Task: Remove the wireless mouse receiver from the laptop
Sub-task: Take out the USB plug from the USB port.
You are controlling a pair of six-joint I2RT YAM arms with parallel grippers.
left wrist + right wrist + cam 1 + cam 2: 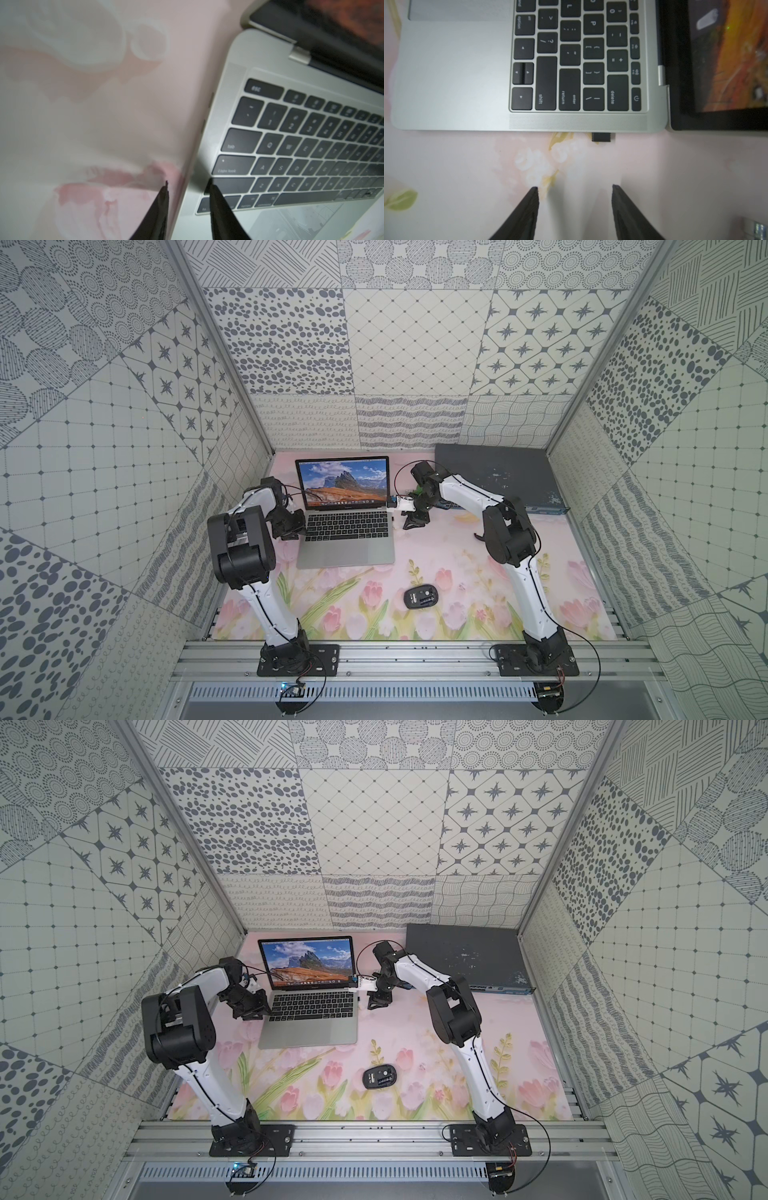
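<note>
Reads esc, delete on laptop [446, 72]; finds wireless mouse receiver [601, 137] plugged, 3 o'clock; notes left gripper [188, 184], right gripper [575, 187] parted.

laptop [345, 549], mouse [422, 597], switch box [498, 475] on floral mat [461, 572]

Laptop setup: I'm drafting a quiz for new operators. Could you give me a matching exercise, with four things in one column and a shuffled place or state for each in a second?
Things
1. wireless mouse receiver
2. mouse
3. left gripper
4. right gripper

Places or states
A. fingers apart, astride the laptop edge by caps lock
B. plugged into the laptop's side, near the delete key
C. alone on the floral mat, towards the arm bases
D. fingers apart, nothing between them, over bare mat

Pairs: 1-B, 2-C, 3-A, 4-D
</note>
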